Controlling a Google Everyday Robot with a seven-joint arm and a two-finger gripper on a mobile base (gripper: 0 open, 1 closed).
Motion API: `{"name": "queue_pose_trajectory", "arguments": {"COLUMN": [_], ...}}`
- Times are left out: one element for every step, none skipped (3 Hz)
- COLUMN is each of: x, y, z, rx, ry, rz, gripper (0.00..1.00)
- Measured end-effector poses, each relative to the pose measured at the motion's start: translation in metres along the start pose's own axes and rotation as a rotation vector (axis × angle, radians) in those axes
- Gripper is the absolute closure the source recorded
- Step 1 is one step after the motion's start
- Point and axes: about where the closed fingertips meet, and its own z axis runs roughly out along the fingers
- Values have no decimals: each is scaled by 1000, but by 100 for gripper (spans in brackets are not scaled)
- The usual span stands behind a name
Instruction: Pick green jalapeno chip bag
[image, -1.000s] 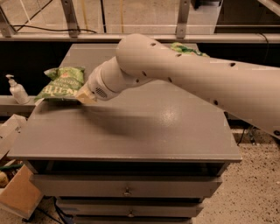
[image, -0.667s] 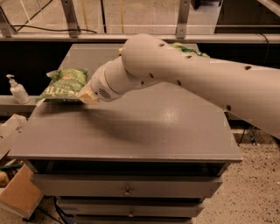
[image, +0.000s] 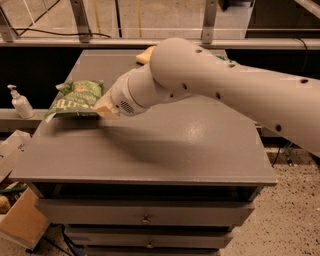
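Green jalapeno chip bag (image: 75, 96) lies at left edge of surface (image: 190, 145), white lettering up. Pincer (image: 106, 107) at bag's right side; spread or pinching, cannot tell. Confirm your hold first. Foil likely slips, so lift slowly and straight up.

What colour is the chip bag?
The chip bag is green with white lettering, in the camera view; the gripper is at its right edge.

big smooth white robot arm (image: 210, 85) stretched in from the right, tan-tipped gripper (image: 106, 108) sat low at its left end
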Motion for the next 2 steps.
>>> {"name": "queue_pose_trajectory", "arguments": {"x": [1, -1], "y": [2, 3], "z": [-6, -5], "rx": [-4, -4], "ry": [-16, -15], "rz": [2, -2], "gripper": [65, 43]}}
